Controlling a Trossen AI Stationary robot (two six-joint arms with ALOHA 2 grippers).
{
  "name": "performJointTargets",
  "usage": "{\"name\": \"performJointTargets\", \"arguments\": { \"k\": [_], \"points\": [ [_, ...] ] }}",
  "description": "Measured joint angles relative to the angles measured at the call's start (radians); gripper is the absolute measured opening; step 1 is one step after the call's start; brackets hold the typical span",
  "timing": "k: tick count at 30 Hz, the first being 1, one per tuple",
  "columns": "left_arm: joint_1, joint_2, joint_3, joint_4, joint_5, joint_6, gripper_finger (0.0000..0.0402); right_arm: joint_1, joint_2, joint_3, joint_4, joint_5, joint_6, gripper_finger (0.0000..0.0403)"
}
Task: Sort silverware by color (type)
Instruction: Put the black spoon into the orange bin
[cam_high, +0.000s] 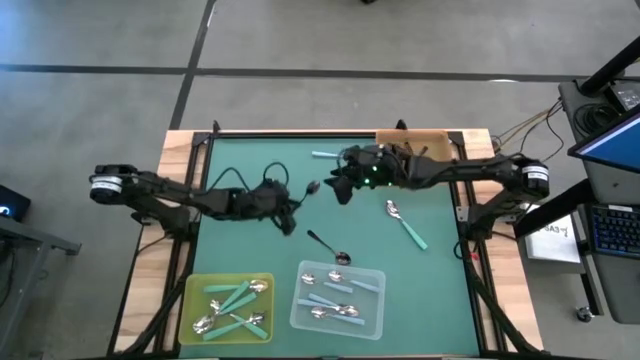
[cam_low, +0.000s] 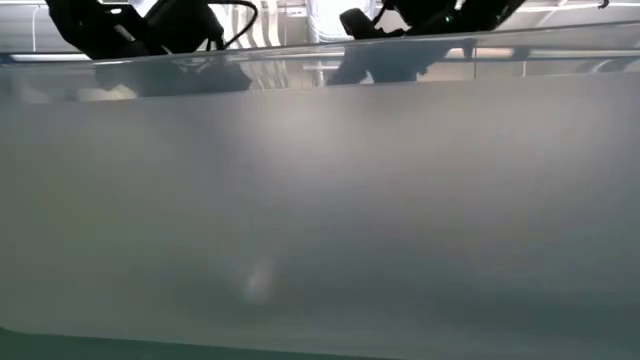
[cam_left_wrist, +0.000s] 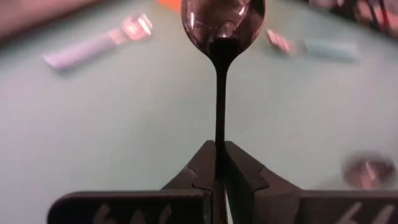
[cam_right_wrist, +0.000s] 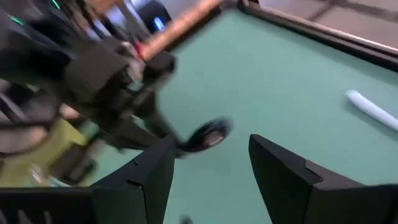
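Between left pincer fingers: slim black-handled spoon, glossy oval bowl.

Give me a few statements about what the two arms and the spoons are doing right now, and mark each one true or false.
1. The left gripper is shut on a black-handled spoon. True.
2. The right gripper is clamped on a spoon. False: its fingers stand open with nothing between them.
3. The yellow tray holds teal-handled spoons. True.
4. The clear tray is empty. False: light blue-handled spoons lie in it.
5. Another black-handled spoon lies on the green mat. True.
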Motion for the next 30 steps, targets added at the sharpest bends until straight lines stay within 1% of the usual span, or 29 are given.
{"name": "performJointTargets", "arguments": {
  "k": [2, 4, 7, 12, 17, 22, 26, 30],
  "points": [
    [0.021, 0.000, 0.000, 0.070, -0.043, 0.024, 0.0001, 0.002, 0.004, -0.051, 0.139, 0.001, 0.048, 0.0196],
    [0.041, 0.000, 0.000, 0.142, -0.063, 0.049, 0.0000, 0.002, 0.008, -0.093, 0.271, 0.013, 0.098, 0.0196],
    [0.065, 0.000, 0.007, 0.207, -0.063, 0.048, 0.0000, 0.002, 0.016, -0.127, 0.388, 0.047, 0.151, 0.0196],
    [0.072, 0.006, 0.062, 0.226, -0.063, 0.045, 0.0000, 0.003, 0.050, -0.119, 0.392, 0.062, 0.150, 0.0196],
    [0.072, 0.053, 0.132, 0.230, -0.061, 0.053, 0.0000, 0.005, 0.086, -0.077, 0.393, 0.065, 0.122, 0.0196],
    [0.072, 0.097, 0.152, 0.253, -0.042, 0.044, 0.0000, 0.005, 0.098, -0.041, 0.387, 0.074, 0.038, 0.0192],
    [0.072, 0.107, 0.149, 0.337, -0.041, 0.042, 0.0000, 0.005, 0.091, -0.036, 0.378, 0.075, 0.022, 0.0166],
    [0.072, 0.108, 0.151, 0.346, -0.041, 0.051, 0.0000, 0.000, 0.089, -0.036, 0.340, 0.080, 0.021, 0.0111]
  ]
}}
